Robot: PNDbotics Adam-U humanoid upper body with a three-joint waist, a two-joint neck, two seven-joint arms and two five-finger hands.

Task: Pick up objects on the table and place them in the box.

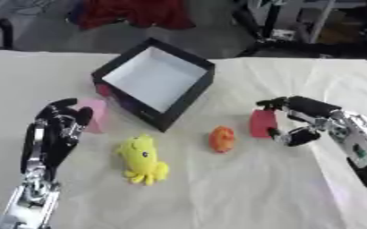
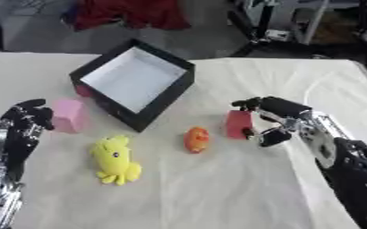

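Right robot hand at right of centre, thumb and fingers curled around the red block standing upright on the table; left robot hand idle at lower left, fingers relaxed, holding nothing. Farther up and left of the held block, well apart, the open black box, probably reached by a diagonal carry toward upper centre.

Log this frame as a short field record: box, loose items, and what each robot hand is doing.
box: black box, white inside, nothing visible in it
loose items: yellow plush toy, orange object, pink block, red block
right robot hand: fingers curled round the red block, block at table level
left robot hand: beside the pink block, holding nothing
surface: white cloth
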